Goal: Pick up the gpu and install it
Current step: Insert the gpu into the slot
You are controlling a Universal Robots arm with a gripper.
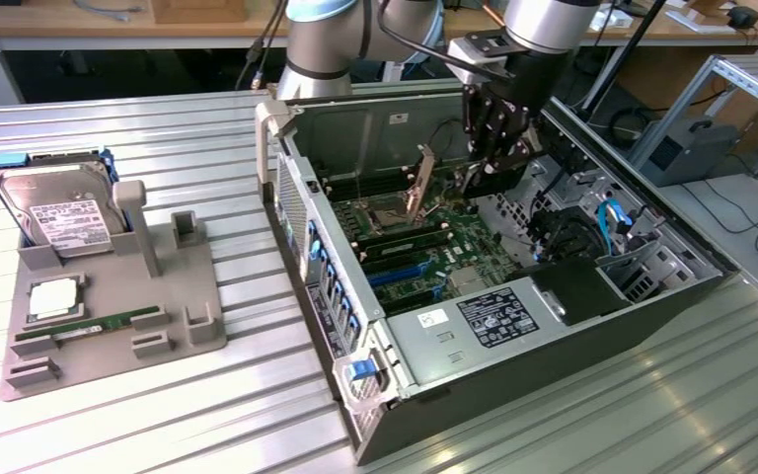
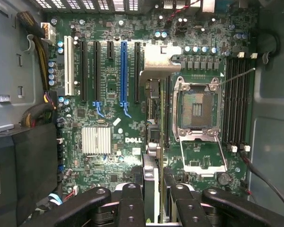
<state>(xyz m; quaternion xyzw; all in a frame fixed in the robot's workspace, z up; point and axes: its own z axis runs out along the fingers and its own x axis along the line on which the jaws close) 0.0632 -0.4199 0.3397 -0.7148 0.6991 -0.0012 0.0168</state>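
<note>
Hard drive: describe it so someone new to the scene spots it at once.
On the ribbed metal table, a grey holder sits to the exterior view's left of the open computer case. The hard drive is propped up at the holder's far end. Unlike the square chip and the green memory stick lying flat nearer the camera, it is a silver box with a white label.

A robotics lab: an opened Dell computer case (image 1: 511, 296) lies on a ribbed metal desk (image 1: 115, 425), wooden workbenches (image 1: 115, 30) at twelve o'clock, an aluminium-profile frame (image 1: 748, 74) at two o'clock.
</note>
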